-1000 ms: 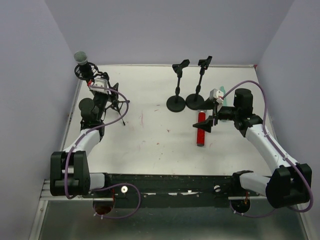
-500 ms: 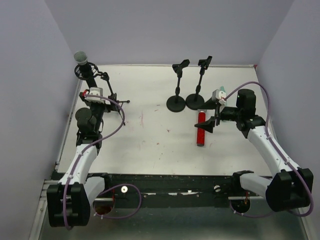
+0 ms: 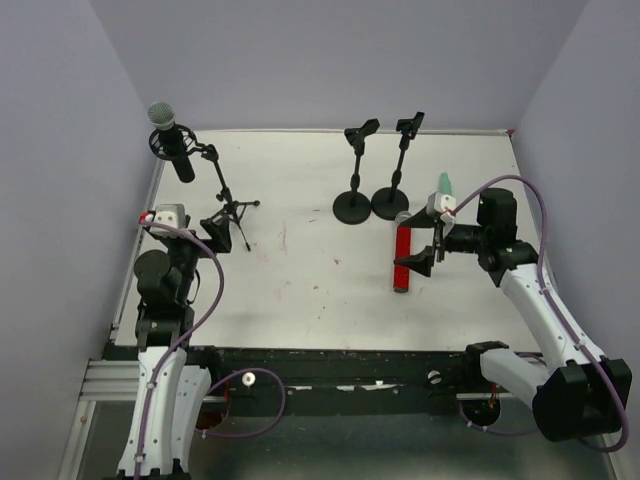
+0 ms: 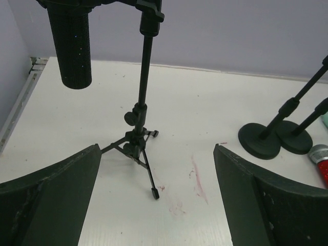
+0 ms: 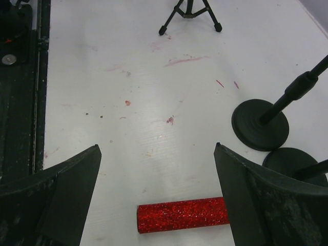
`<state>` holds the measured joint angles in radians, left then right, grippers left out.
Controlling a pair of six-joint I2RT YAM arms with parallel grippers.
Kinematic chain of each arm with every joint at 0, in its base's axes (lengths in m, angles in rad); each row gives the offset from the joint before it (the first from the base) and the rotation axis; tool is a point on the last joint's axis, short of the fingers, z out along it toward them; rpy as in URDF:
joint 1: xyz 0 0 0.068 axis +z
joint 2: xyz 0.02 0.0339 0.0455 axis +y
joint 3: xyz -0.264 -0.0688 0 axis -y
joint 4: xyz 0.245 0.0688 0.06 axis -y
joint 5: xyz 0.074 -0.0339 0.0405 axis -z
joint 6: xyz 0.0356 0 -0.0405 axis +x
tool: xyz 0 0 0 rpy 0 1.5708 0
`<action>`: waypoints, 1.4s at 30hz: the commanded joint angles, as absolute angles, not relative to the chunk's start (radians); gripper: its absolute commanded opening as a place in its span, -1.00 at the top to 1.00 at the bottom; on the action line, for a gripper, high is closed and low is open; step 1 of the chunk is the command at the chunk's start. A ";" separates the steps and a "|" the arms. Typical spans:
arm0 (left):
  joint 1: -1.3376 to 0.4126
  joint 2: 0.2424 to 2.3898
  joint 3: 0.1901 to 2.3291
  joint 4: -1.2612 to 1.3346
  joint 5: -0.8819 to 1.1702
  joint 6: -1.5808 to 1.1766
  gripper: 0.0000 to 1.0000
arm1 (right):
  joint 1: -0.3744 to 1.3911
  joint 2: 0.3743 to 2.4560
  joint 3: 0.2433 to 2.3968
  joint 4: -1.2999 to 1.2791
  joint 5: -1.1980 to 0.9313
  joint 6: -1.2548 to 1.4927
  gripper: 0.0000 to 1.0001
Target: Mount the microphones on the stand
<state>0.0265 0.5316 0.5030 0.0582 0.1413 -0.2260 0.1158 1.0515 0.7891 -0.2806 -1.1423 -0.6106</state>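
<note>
The black microphone [image 3: 180, 155] with a silver mesh head sits clipped in the tripod stand [image 3: 227, 196] at the back left; its barrel [image 4: 72, 46] hangs at the upper left of the left wrist view. My left gripper [image 3: 217, 232] is open and empty, near the tripod's feet [image 4: 137, 148]. The red microphone [image 3: 402, 260] lies flat on the table before two round-base stands [image 3: 352, 208] [image 3: 390, 203]. My right gripper [image 3: 422, 255] hovers open above it, the red barrel [image 5: 182, 215] showing between its jaws. The mint-green microphone [image 3: 444, 184] peeks out behind the right wrist.
The white table [image 3: 300, 290] carries faint red scuffs [image 4: 197, 179]. Purple walls close in the left, back and right sides. A black rail [image 3: 340, 365] runs along the near edge by the arm bases. Both round-base stands have empty clips on top [image 3: 362, 133].
My left gripper let go of the black microphone, opened wide and drew back toward the near left edge. My right gripper shifted slightly nearer, over the red microphone.
</note>
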 commanded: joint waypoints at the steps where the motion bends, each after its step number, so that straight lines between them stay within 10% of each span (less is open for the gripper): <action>1: 0.029 0.413 0.535 -0.162 0.234 -0.299 -0.97 | 0.103 1.038 0.781 -0.396 -1.103 -0.661 -0.99; 15: -0.030 0.235 0.425 -0.205 0.406 -0.515 -0.97 | 0.080 1.097 0.847 -0.604 -1.017 -0.657 -0.99; 42: -0.554 0.894 0.640 0.021 0.300 -0.493 -0.95 | -0.064 1.106 0.824 -0.468 -0.959 -0.479 -0.99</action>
<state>-0.5068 0.7815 0.5877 -0.2020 0.2920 -0.5968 -0.0502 1.1126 0.8272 -0.5068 -0.9833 -0.5411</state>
